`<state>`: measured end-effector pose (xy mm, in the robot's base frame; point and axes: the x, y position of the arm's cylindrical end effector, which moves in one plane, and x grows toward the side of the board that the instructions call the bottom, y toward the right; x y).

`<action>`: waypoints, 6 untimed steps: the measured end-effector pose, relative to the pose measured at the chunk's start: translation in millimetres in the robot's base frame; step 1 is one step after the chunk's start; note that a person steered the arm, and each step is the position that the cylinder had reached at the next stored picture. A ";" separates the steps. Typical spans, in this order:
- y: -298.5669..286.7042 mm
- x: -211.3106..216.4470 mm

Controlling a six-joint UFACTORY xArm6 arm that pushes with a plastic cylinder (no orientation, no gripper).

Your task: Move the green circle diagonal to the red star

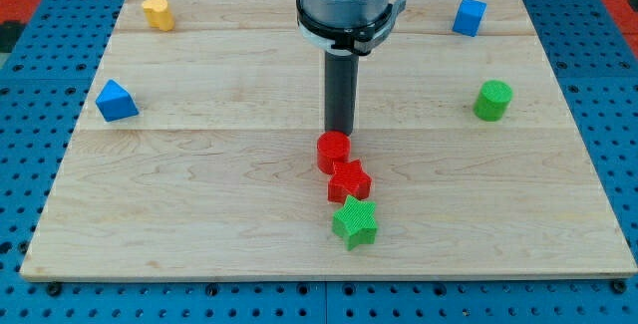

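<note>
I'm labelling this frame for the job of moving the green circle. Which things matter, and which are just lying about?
In the job: green circle, red star, my tip, just above the red circle.

Lying about: red circle, green star, yellow block, blue cube, blue triangle.

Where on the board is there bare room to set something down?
Bare wood lies between the blue triangle and the red circle, and between that circle and the green circle. It is crowded at centre: my tip, red circle, red star, green star.

No readable text, labels, brands, numbers or signs anywhere: none on blocks, bench or arm.
</note>
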<state>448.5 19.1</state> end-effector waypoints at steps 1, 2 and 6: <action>32.2 0.0; 122.0 0.0; 110.9 -59.8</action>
